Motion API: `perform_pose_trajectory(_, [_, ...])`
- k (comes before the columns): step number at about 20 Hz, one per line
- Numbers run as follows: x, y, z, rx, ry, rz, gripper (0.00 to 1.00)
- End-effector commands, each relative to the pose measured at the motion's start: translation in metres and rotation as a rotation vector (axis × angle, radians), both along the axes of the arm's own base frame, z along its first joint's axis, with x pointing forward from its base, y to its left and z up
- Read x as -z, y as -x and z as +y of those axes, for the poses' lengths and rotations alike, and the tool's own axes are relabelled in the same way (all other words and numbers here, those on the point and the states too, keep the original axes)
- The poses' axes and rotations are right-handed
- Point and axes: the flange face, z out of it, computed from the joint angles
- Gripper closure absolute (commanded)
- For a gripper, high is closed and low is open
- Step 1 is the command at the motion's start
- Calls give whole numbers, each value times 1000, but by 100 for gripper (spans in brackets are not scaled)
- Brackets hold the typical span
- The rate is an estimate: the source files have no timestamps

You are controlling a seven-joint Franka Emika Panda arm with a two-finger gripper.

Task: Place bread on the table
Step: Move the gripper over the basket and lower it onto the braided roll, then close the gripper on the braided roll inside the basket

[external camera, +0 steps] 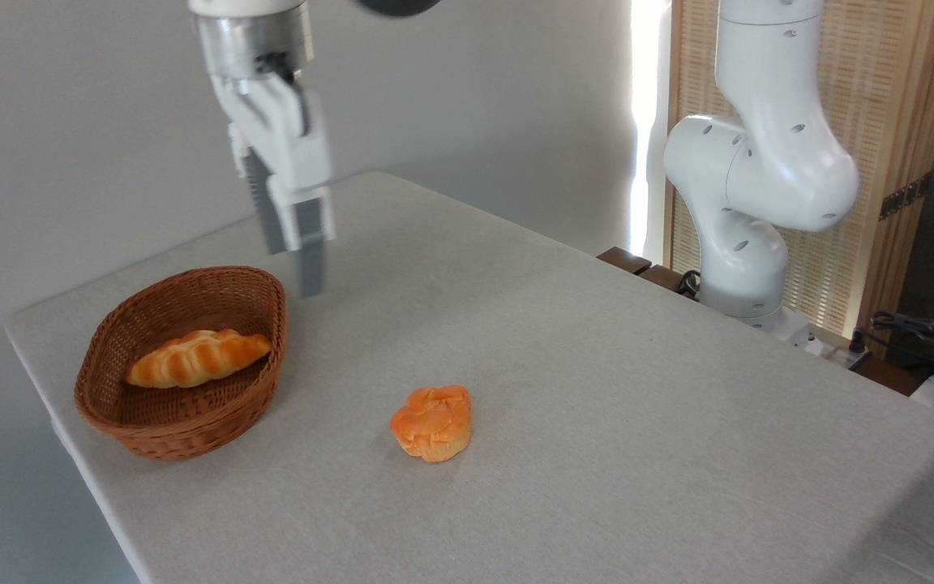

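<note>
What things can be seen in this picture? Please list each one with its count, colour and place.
bread: one, golden-orange, braided, lying in the basket
basket: one, brown wicker, oval, at the left end of the table
bun: one, orange, muffin-shaped, on the cloth right of the basket, near the front middle
table: one, light grey-beige cloth, fills most of the picture
screen: one, pale wood slats, behind the table at the right
cables: several, dark, at the far right edge
arm: one, white, based at the table's right rear
pincer: one, white with grey fingers, blurred, in the air above the basket's right rim, holding nothing
</note>
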Motion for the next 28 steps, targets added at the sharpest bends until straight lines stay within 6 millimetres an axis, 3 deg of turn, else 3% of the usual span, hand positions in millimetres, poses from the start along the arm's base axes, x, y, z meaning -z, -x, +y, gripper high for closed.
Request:
perform_pose_trajectory(1, [29, -20, -50, 6, 49, -42, 0])
perform_pose_trajectory(5, [73, -29, -108, -103, 105, -73, 0])
perform_pose_trajectory(12, [143, -19, -155, -92, 146, -143, 0])
perform_pose_trajectory(19, [181, -15, -172, 4, 65, -188, 0])
perform_pose_trajectory(25, [187, -17, -173, -3, 70, -189, 0])
perform_pose_trajectory(26, [188, -17, -173, -3, 69, -188, 4])
perform_pose_trajectory(28, [188, -16, -174, -1, 70, -188, 23])
